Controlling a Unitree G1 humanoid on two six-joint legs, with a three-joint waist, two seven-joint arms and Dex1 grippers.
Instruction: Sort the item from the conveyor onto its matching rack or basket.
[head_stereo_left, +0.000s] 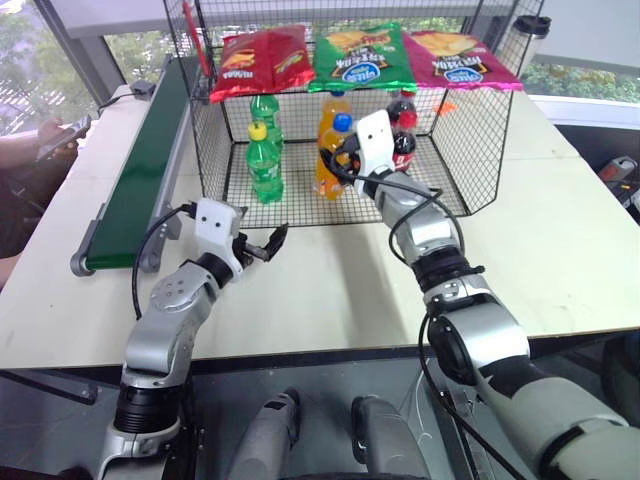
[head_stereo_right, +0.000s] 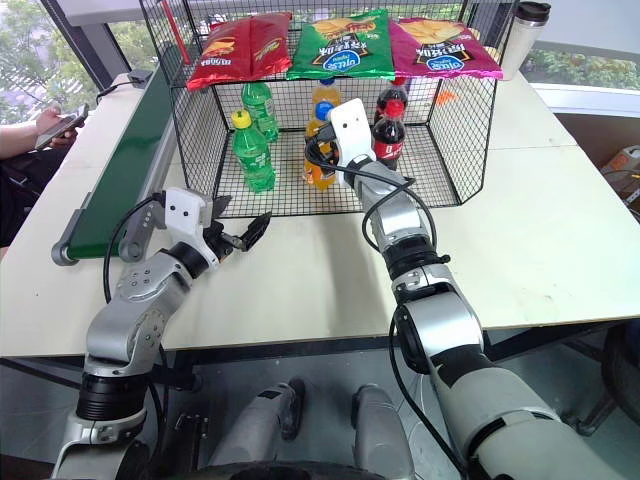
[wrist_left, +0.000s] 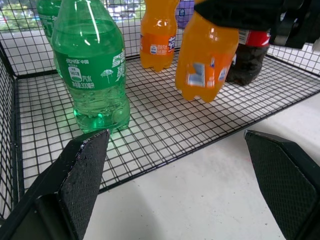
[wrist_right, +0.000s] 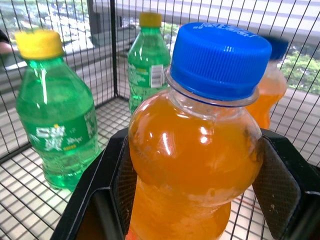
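The item, an orange soda bottle (head_stereo_left: 330, 165) with a blue cap, is held tilted just inside the open front of the black wire cage (head_stereo_left: 470, 150). Its base hangs close over the mesh floor (wrist_left: 150, 125). My right gripper (head_stereo_left: 338, 158) is shut on the bottle's upper body, with one black finger (wrist_right: 107, 190) on each side. My left gripper (head_stereo_left: 262, 245) stands open with nothing in it, over the pale table in front of the cage's left half. The dark green conveyor (head_stereo_left: 140, 170) runs along the table's left side with nothing on the part I can see.
Inside the cage stand two green bottles (head_stereo_left: 265, 160), another orange bottle (wrist_left: 157, 35) and cola bottles (head_stereo_left: 403, 130). Three chip bags (head_stereo_left: 360, 55) lie on the cage top. A person's hand with a phone (head_stereo_left: 55, 135) is at far left. A tumbler (head_stereo_left: 530, 40) stands back right.
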